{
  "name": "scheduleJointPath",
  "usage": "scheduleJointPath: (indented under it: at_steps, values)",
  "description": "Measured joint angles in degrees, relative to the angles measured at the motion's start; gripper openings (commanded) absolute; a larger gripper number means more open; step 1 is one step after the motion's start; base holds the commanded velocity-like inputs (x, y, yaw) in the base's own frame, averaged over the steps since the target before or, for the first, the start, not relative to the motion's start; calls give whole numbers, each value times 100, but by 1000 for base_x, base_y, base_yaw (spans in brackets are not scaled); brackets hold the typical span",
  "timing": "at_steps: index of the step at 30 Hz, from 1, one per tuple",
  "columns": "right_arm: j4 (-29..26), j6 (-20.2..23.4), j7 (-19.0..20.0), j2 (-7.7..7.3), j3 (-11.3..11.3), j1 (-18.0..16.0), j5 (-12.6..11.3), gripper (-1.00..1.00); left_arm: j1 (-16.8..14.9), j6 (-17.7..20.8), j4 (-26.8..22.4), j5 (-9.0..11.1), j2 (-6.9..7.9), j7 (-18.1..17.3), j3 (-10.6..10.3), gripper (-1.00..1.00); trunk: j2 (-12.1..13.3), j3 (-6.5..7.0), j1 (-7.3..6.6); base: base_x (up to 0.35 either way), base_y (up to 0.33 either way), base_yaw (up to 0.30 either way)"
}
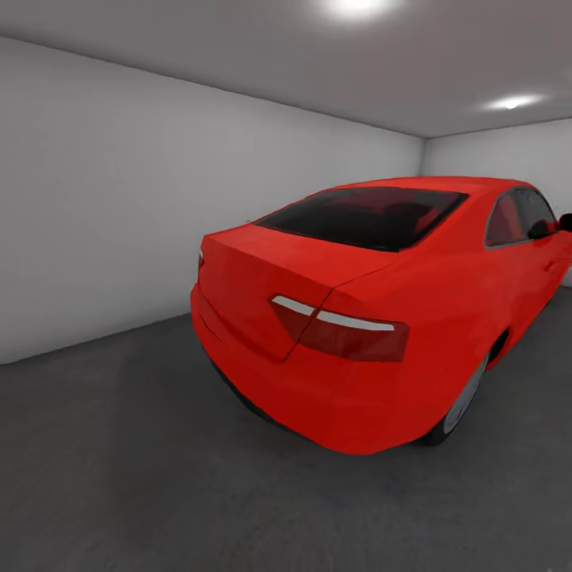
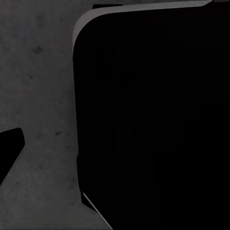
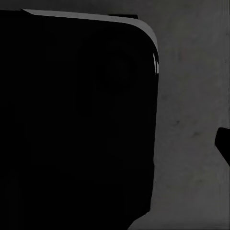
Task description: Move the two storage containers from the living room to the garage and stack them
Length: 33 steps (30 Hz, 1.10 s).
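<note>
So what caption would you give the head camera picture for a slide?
Rear of a red car parked on the dark concrete floor of a white-walled garage.

Both arms hang low, wrists turned down toward the ground. Beside the left wrist sits a big black rounded-corner body panel, with a small black tip jutting in apart from it. The right wrist mirrors this, with a black body slab and a black sliver; whether either gripper is parted or closed cannot be made out.
</note>
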Motion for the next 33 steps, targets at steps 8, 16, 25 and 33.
scheduleJointPath:
  at_steps: [8, 16, 25, 33]
  values:
    - [0, 0, 0, 0, 0, 0, 0, 100, 0, 0, 0, 0, -1, -1, 0, 100, 0, 0, 0, 0, 0, -279]
    - [0, 0, 0, 0, 0, 0, 0, 100, 0, 0, 0, 0, -1, 0, 0, 100, 0, 0, 0, 0, 0, -279]
    - [0, 0, 0, 0, 0, 0, 0, 100, 1, 0, 0, 0, 0, 0, 0, 100, 0, 0, 0, 0, 0, -279]
    - [0, 0, 0, 0, 0, 0, 0, 100, 0, 0, 0, 0, 0, 0, 0, 100, 0, 0, 0, 0, 0, -279]
